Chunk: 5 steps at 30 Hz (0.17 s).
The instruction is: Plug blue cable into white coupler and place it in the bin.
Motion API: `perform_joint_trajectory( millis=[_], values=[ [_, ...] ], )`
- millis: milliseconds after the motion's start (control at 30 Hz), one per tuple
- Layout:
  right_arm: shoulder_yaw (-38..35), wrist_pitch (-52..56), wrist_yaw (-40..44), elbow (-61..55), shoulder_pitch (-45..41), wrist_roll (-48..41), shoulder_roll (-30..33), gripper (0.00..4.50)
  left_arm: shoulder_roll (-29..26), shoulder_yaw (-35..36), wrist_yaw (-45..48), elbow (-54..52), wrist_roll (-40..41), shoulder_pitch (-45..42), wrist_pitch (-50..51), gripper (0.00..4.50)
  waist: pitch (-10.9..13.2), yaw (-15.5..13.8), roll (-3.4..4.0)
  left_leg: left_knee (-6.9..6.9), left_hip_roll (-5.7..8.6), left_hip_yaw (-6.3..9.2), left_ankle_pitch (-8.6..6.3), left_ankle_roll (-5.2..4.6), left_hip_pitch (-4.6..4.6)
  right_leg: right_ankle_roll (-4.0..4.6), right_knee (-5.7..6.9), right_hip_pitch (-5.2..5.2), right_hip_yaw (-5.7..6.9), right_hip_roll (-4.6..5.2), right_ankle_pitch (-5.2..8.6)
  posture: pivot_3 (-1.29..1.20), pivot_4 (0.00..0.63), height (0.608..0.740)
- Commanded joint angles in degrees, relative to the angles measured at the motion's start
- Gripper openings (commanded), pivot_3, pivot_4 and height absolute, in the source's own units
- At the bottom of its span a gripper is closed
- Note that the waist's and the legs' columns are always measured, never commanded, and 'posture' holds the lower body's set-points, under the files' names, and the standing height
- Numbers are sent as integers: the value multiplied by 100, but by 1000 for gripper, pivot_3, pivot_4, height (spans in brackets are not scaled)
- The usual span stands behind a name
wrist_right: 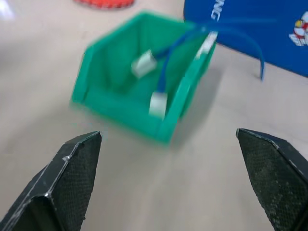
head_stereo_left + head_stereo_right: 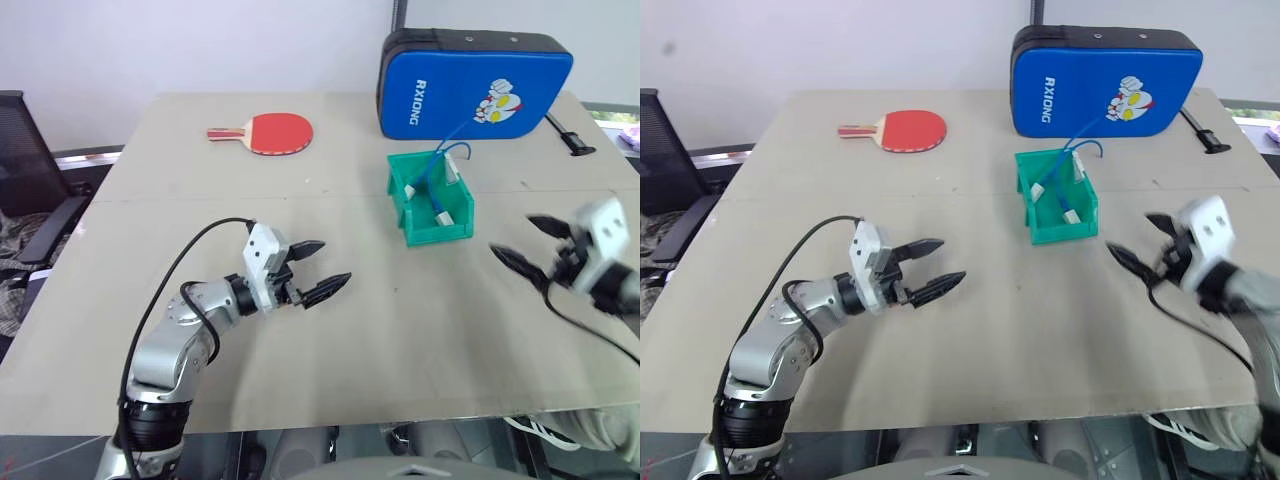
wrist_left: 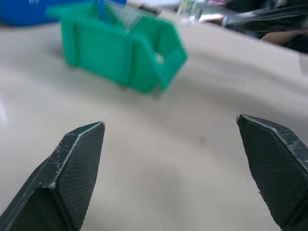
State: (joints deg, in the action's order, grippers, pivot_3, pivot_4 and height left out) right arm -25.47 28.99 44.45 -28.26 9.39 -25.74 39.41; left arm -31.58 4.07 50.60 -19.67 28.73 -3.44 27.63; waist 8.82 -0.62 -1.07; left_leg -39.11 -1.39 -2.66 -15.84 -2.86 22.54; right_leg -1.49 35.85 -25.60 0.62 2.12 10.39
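Left end effector spread wide, two black textured fingers with bare beige table between them. Green bin sits on the table well beyond the fingertips, apart from them (cut-away front faces away to the side). Thin blue cable rises out of the bin's top. Blue case just behind the bin.
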Motion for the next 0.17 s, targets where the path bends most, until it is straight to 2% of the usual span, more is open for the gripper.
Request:
perform_joint_trajectory(
  millis=[33,167],
  values=[
    [-831,-616,312,-548,1058,108,-66,4429,-385,477,260,-141,134,432,-158,4500,1,10,0,0,-2,-5,0,0,1,0,0,-3,-3,-2,1,0,150,731],
    [-1032,-1190,531,-312,1962,343,-166,4429,-561,681,499,-51,300,738,-205,4500,2,13,0,-11,-1,-16,0,2,-15,1,0,4,-12,8,1,0,150,731]
  ],
)
